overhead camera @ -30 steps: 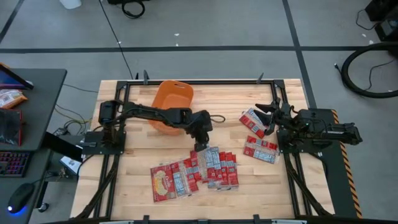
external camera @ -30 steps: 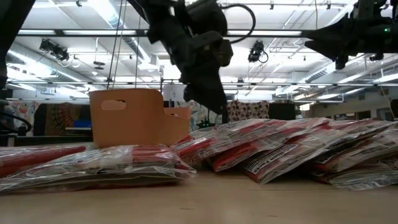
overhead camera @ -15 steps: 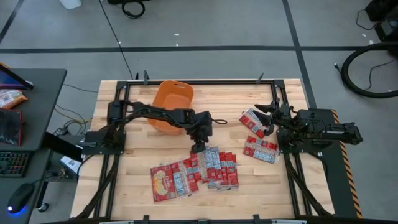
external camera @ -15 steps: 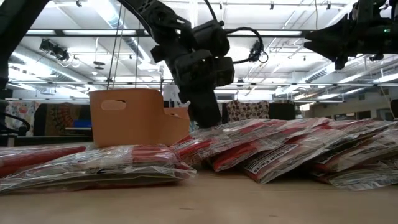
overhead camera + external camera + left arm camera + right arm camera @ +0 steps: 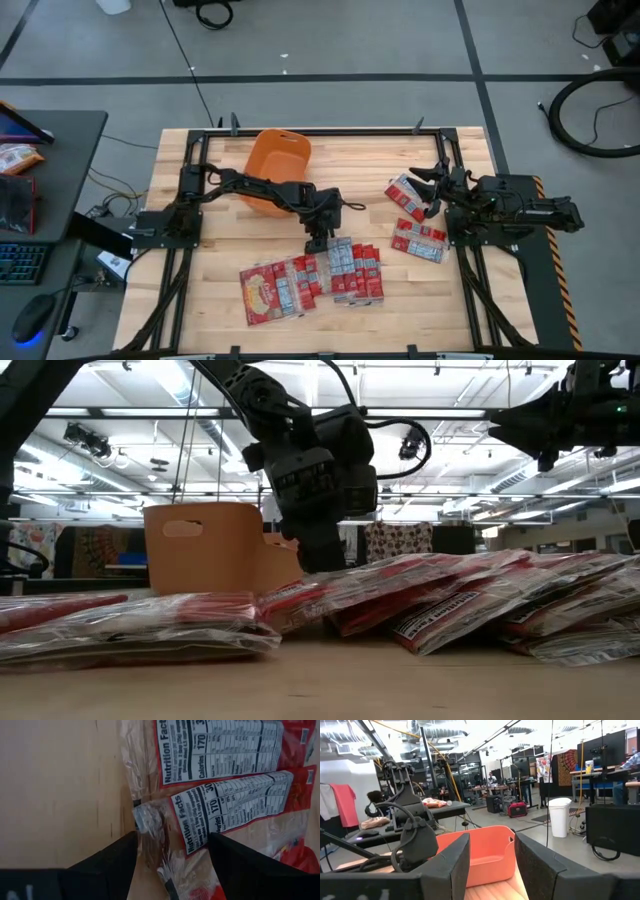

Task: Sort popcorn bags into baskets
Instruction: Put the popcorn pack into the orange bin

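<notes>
Pale plank table [image 5: 200,300] | left end effector [image 5: 318,240] spread over crinkly packets [image 5: 345,270] | right end effector [image 5: 425,187] apart, idle

Left arm stretched to mid-table, right arm folded at its side.

Left gripper [image 5: 318,243] pointing down at a slant, fingers [image 5: 107,865] spread and low against the tabletop, wrist bent sharply over them, elbow trailing back toward the left base. Right gripper [image 5: 432,190] raised clear of the table near the right base, held level, fingers [image 5: 540,865] parted, arm tucked close.
</notes>
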`<action>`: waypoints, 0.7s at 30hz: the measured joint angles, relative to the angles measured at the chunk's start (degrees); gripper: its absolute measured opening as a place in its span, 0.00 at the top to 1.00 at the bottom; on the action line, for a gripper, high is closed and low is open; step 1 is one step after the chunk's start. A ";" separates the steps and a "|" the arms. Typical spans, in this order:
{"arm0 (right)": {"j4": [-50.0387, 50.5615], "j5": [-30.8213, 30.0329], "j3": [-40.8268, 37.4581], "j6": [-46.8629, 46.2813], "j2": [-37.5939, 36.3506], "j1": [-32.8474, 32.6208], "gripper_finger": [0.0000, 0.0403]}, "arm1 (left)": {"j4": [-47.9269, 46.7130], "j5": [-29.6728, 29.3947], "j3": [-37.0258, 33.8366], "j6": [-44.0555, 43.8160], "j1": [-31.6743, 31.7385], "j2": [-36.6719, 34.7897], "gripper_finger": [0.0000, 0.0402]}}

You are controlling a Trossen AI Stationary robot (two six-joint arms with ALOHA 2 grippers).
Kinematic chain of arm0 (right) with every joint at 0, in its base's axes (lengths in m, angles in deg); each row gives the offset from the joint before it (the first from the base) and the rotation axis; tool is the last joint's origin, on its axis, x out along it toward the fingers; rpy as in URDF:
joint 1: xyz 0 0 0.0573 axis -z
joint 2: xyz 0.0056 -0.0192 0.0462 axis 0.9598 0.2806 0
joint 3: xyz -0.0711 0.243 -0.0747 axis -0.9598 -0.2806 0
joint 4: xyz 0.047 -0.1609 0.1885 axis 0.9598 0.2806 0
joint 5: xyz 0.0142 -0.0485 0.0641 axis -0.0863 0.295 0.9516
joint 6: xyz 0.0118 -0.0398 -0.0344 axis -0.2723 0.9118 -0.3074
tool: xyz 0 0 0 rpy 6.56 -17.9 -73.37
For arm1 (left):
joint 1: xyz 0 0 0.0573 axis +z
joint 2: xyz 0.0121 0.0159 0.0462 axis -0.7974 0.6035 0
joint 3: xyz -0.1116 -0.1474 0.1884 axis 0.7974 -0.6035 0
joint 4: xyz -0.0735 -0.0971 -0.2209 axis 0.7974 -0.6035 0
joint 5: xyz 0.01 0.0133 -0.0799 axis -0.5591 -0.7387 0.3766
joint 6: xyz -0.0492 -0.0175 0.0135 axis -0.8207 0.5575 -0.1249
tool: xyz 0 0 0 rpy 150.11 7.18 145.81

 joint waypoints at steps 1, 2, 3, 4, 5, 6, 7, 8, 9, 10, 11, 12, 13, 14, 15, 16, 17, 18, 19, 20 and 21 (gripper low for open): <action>0.00 0.00 0.00 -0.02 0.05 -0.02 0.60 | 0.11 0.00 0.00 0.01 0.02 0.00 0.39; -0.10 0.00 0.00 -0.02 0.06 -0.02 0.60 | 0.04 0.00 0.00 0.00 0.02 0.00 0.39; -0.39 0.00 0.00 -0.06 0.17 -0.01 0.60 | 0.00 -0.04 0.00 0.02 0.02 0.00 0.39; -0.46 -0.01 0.00 -0.07 0.22 -0.01 0.60 | 0.04 -0.06 0.00 0.04 0.03 0.00 0.39; -0.45 0.00 0.00 -0.07 0.25 -0.02 0.60 | 0.05 -0.15 0.00 0.04 0.02 0.00 0.39; -0.47 0.00 0.00 -0.07 0.26 -0.02 0.60 | 0.04 -0.38 0.00 0.04 0.02 0.00 0.40; -0.47 0.00 0.00 -0.07 0.26 0.00 0.60 | 0.04 -0.79 0.00 0.05 0.00 0.00 0.41; -0.48 0.00 0.00 -0.06 0.26 -0.02 0.60 | 0.02 -1.13 0.00 0.07 0.00 0.00 0.43; -0.56 0.00 0.00 0.04 0.26 0.00 0.60 | -0.01 -1.31 0.00 0.05 0.00 0.00 0.45; -0.59 -0.01 0.00 0.15 0.26 -0.02 0.60 | -0.04 -1.36 0.00 0.06 0.00 0.00 0.48; -0.61 0.00 0.00 0.19 0.26 -0.02 0.60 | -0.05 -1.41 0.00 0.05 0.02 0.00 0.50; -0.61 -0.02 0.00 0.23 0.26 0.00 0.60 | -0.06 -1.51 0.00 0.04 0.04 -0.02 0.53; -0.61 -0.08 0.00 0.30 0.26 -0.02 0.60 | -0.06 -1.53 0.00 0.07 0.04 -0.02 0.56; -0.61 -0.12 0.00 0.32 0.26 -0.01 0.60 | -0.06 -1.55 0.00 0.06 0.04 -0.02 0.59; -0.61 -0.17 0.00 0.39 0.26 -0.01 0.60 | -0.07 -1.56 0.00 0.04 0.03 -0.02 0.62; -0.61 -0.20 0.00 0.69 0.26 -0.01 0.60 | -0.09 -1.59 0.00 0.02 0.02 -0.02 0.65; -0.61 -0.20 0.00 0.95 0.26 -0.02 0.60 | -0.10 -1.65 0.00 -0.02 0.04 -0.02 0.68; -0.61 -0.20 0.00 1.15 0.26 -0.02 0.60 | -0.17 -1.76 0.00 -0.18 0.04 -0.04 0.71; -0.61 -0.21 0.00 1.26 0.26 -0.01 0.60 | -0.27 -1.77 0.00 -0.27 0.04 -0.04 0.73; -0.61 -0.22 0.00 1.34 0.26 0.00 0.60 | -0.37 -1.77 0.00 -0.40 0.04 -0.04 0.76; -0.61 -0.22 0.00 1.36 0.26 -0.02 0.60 | -0.52 -1.97 0.00 -0.74 0.04 -0.04 0.78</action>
